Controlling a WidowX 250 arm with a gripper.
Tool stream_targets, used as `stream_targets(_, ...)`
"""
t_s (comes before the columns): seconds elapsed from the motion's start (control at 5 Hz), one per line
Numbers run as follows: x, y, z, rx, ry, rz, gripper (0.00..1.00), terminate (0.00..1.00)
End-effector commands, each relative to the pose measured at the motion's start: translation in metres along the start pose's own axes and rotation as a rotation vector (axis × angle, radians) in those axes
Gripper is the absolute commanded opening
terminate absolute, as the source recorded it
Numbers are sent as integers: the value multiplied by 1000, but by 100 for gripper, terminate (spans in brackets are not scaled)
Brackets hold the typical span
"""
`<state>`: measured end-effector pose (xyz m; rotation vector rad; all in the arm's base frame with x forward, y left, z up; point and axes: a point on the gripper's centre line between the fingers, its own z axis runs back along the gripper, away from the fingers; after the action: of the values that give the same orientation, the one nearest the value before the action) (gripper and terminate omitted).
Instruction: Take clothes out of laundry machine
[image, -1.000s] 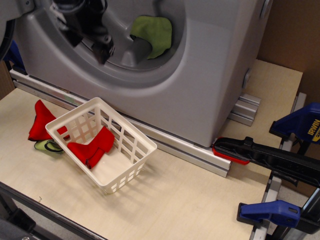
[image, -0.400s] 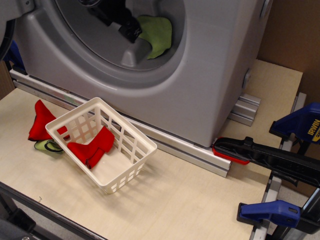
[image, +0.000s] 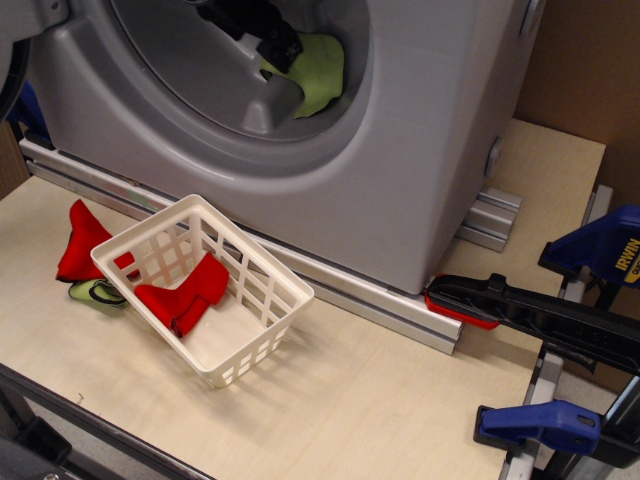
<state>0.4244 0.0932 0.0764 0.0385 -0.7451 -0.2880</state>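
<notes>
While you look over the bench (image: 400, 400), count one grey washer (image: 420, 150) with a big round drum hole, and one white lattice basket (image: 205, 290) lying tilted in front of it. You have two red cloths: one (image: 185, 298) inside the basket, the other (image: 82, 240) on the bench just left of it, against its wall. One small green piece (image: 95, 292) with a dark edge lies on the bench beside that outer red cloth. One more green cloth (image: 318, 70) sits inside the drum, at its right side, partly behind a grey ridge. On the right you see two blue clamps (image: 600, 250) and one black bar with a red tip (image: 530, 312). Your arm reaches into the drum from the upper left, angled down and to the right, and only its dark end shows. The black pincer (image: 278, 50) is at the left edge of the green cloth in the drum, touching or overlapping it, but you cannot tell whether its jaws are spread or closed on the fabric.
</notes>
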Motion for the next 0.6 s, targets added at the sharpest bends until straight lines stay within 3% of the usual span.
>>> stream_targets(0.0, 20, -12, -11, -85, -2, -38, 100, 0)
stream_targets(0.2, 23, -17, -16, -76, 18, -40, 0, 0)
stream_targets(0.4, 23, -17, -8, -61, -12, -36, 0, 0)
